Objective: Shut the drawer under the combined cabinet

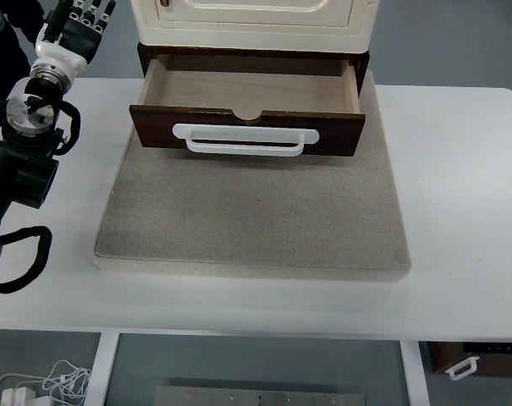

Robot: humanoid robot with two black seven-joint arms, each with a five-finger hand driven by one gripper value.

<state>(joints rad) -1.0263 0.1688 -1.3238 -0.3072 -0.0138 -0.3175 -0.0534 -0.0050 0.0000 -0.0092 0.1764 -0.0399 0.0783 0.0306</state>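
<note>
The fingers (88,12) of the left hand (72,32) are spread loosely and hold nothing, pointing away from the robot at the far left corner of the view; the right hand is out of sight. Below and to the right of those fingers spreads the white table (459,211), and on it a grey stone-like slab (256,220) carrying the cream cabinet (251,21). The drawer (247,106) beneath it stands pulled well out, just to the right of the fingers and nearer the robot, empty inside. Its dark front panel (247,129) carries a white handle (245,139) along the middle. To close it well, I judge the hand should swing right, come round in front of the panel, lay flat fingers near the handle's centre, and push straight back so it does not skew.
</note>
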